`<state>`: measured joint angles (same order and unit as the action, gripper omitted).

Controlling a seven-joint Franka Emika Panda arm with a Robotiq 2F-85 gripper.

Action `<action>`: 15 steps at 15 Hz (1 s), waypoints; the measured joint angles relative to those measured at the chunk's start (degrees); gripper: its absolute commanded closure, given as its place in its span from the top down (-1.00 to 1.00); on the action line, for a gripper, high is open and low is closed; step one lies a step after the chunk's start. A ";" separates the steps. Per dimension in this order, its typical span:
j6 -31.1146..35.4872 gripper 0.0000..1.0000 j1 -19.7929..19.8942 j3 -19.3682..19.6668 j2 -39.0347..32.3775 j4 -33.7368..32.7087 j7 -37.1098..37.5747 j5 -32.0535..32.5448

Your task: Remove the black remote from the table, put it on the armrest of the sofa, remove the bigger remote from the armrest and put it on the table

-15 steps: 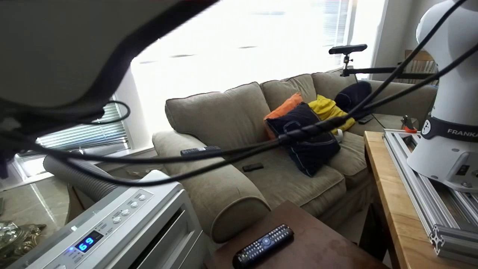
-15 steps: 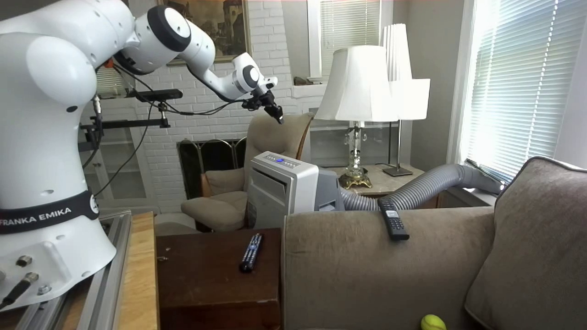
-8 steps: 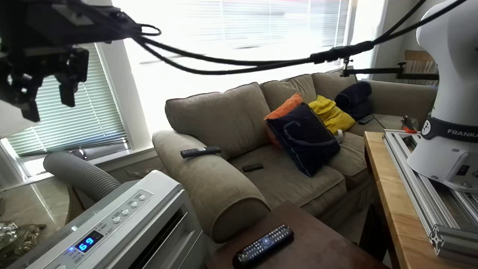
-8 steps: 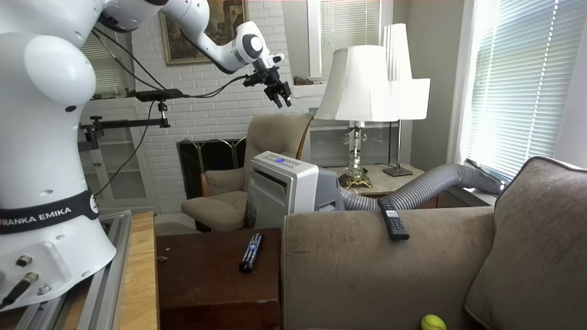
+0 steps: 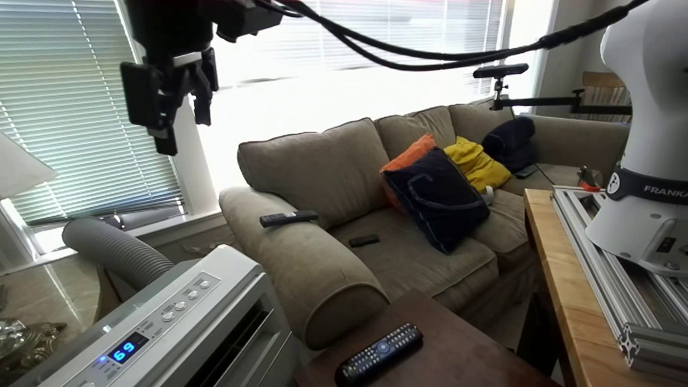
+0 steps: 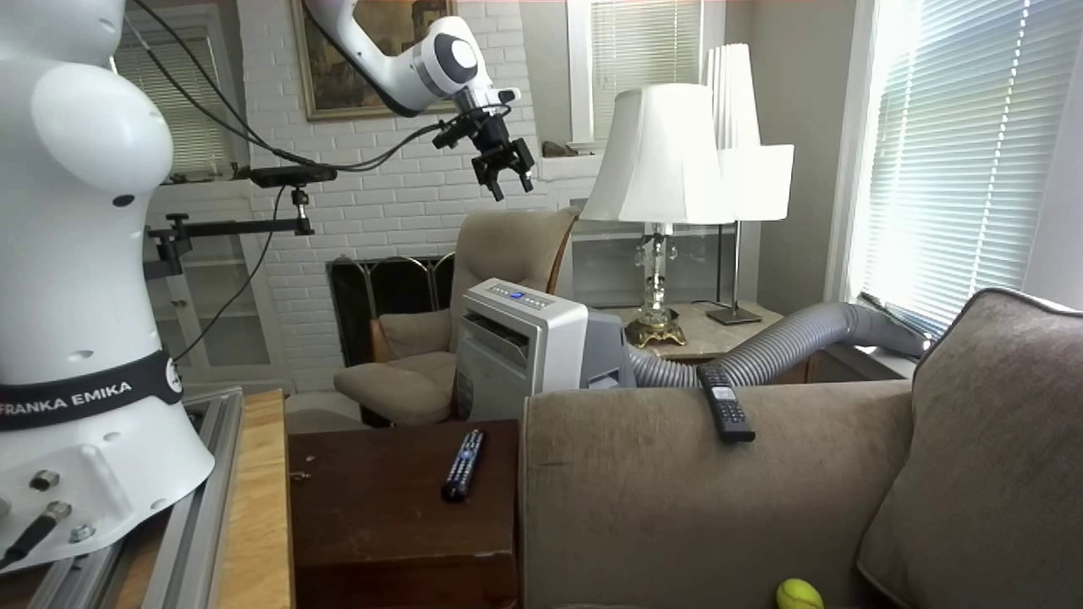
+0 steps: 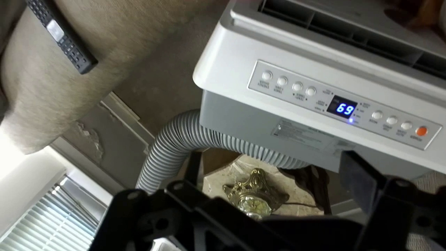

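Observation:
The bigger remote [image 5: 380, 353], long and dark with rows of pale buttons, lies on the brown table [image 6: 372, 491]. Across the sofa's [image 5: 306, 166] rounded armrest [image 5: 317, 269] rests the black remote [image 6: 725, 404], which has a small pale screen; the wrist view catches this remote [image 7: 64, 38] at top left. High above the white appliance, away from both remotes, my gripper [image 6: 512, 189] points downward. In the wrist view the gripper [image 7: 273, 170] is open, its fingers wide apart with nothing between them.
A white air conditioner [image 5: 177, 322] with a grey hose [image 5: 118, 247] stands beside the armrest. Behind it are a lamp [image 6: 656, 161] and a padded chair [image 6: 508, 245]. A small dark bar [image 5: 364, 241] and pillows [image 5: 438, 199] lie on the sofa seat; a tennis ball [image 6: 798, 595] is nearby.
My gripper has gone from shut to open, its fingers spreading apart. The arm has risen, and the hand has turned to point more steeply downward. Both remotes have stayed in place.

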<state>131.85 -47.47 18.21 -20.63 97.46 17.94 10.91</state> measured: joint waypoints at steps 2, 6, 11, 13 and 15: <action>-0.14 1.00 3.31 -4.35 4.48 5.79 1.77 2.46; -0.23 1.00 10.54 -12.60 13.62 17.63 8.92 3.06; -0.15 1.00 21.07 -21.78 24.28 33.58 19.39 2.77; 0.00 1.00 25.00 -24.19 28.63 39.60 21.19 2.13; 0.07 1.00 27.61 -26.33 29.96 40.99 21.03 2.09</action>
<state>131.93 -19.86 -8.12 9.33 138.45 38.97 13.00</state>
